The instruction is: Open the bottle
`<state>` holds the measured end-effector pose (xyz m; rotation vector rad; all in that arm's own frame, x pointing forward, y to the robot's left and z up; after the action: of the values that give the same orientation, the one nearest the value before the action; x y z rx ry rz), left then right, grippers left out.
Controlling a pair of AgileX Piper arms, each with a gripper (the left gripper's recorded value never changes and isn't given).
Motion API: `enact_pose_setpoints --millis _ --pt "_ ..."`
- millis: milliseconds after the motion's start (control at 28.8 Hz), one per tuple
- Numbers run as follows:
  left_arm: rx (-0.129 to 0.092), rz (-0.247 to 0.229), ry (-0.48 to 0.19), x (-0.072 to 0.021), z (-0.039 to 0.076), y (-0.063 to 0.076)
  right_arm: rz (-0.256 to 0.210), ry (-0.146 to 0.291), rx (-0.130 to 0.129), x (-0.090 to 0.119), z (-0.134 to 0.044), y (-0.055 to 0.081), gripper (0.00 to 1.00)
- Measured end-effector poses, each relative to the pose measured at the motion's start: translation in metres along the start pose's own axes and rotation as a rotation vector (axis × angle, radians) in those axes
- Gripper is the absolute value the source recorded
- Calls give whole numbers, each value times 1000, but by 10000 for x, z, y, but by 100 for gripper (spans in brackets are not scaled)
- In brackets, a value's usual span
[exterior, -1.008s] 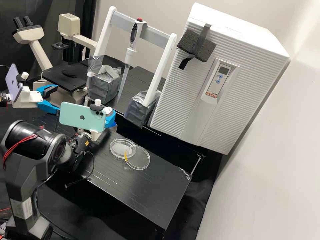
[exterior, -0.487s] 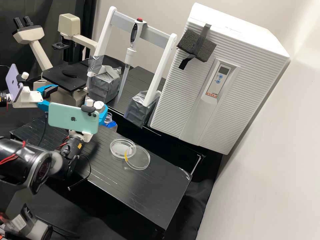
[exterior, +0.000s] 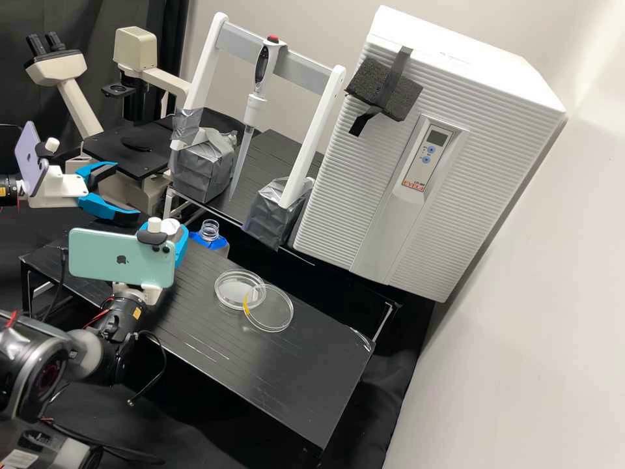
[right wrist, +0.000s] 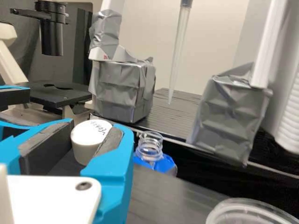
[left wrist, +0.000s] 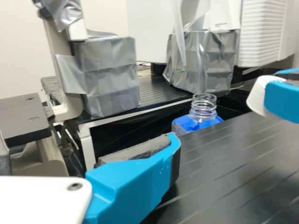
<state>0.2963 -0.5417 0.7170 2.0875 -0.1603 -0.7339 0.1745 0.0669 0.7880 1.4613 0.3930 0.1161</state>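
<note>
The bottle [exterior: 209,232] stands upright at the rear edge of the black bench [exterior: 280,365]. Its threaded neck is bare, so the opening looks done. It seems small, light and rigid, with smooth clear walls that could slip or tip. The steadiest hold would likely be around the blue body below the shoulder, not the narrow neck. The left gripper [exterior: 120,190] hangs well apart from it, near the microscope [exterior: 124,140], with its jaws spread wide and nothing between them. The right gripper [exterior: 170,233] sits just beside the bottle, clamped on the white cap [right wrist: 91,133], a light, stiff piece held by its sides.
</note>
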Motion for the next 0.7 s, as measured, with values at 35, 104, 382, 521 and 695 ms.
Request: enact_pose_setpoints --millis 35,104,382,521,695 --pt "0 -1 -3 1 8 -2 0 0 1 -13 -1 -3 0" --pt "0 -1 -7 5 21 -2 -13 -1 -1 -32 6 -27 0" --pt "9 -4 -11 4 35 -11 -73 -7 8 -76 26 -147 0" --pt "16 -6 -14 2 47 -19 -94 -6 -1 -65 27 -184 0" --pt "13 -14 -12 -13 48 -40 -91 -9 2 -74 37 -192 0"
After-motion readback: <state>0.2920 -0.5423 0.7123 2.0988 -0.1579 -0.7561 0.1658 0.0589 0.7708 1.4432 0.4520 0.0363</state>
